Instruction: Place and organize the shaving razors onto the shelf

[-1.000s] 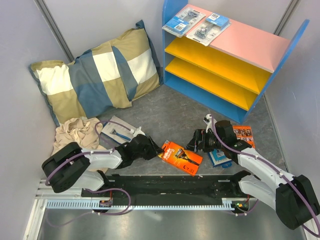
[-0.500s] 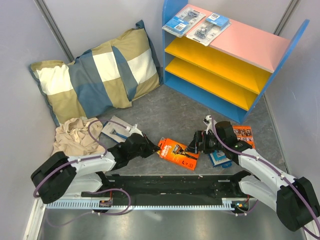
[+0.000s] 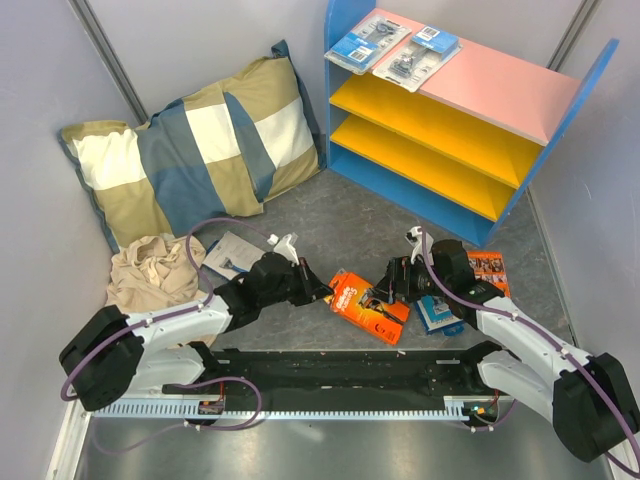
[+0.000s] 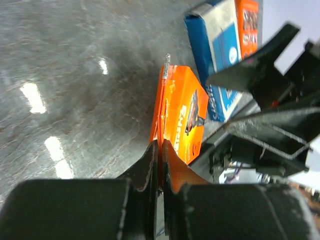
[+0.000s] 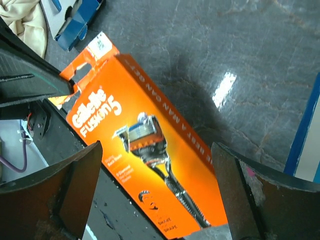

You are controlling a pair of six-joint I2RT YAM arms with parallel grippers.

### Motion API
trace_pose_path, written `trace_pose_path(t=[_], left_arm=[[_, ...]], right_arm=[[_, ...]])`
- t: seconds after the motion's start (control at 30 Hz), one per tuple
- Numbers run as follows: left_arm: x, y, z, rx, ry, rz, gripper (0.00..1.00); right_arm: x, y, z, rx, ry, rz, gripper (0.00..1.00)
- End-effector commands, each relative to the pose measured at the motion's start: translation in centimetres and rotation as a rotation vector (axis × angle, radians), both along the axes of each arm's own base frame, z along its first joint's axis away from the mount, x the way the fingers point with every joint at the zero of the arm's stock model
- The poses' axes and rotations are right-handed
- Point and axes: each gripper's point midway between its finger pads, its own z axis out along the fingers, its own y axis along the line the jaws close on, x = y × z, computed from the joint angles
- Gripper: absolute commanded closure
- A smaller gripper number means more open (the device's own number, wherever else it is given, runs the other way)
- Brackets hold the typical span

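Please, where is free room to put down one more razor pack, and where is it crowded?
Both yellow boards look bare. The pink top board is free to the right of the two blister packs. The floor between pillow and shelf is open. Crowded: the near floor around the orange box.

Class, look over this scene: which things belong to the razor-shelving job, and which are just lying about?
Part of the job:
shelf
blue blister pack and white blister pack, both on its pink top
orange razor box
blue-and-white pack at left
small orange pack and blue pack by the right arm

Just lying about:
striped pillow
beige cloth
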Motion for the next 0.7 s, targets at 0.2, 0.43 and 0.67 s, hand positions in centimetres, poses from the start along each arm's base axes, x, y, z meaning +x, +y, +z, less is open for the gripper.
trace_pose_path(t=[0.2, 0.43, 0.67], left_arm=[[-0.2, -1.7, 5.7, -0.071, -0.212, -0.164, 0.94], [-0.3, -1.8, 6.1, -0.081, -0.221, -0.173, 0.94], [0.1, -1.7, 6.4, -0.081, -0.234, -0.153, 0.94]], right_arm=[[2.0, 1.0, 1.4, 0.038, -0.148, 0.036, 0.02], [0.5, 3.3, 0.9, 0.209, -0.093, 0.132, 0.02], [-1.1, 4.5, 2.8, 0.346, -0.141, 0.242, 0.02]])
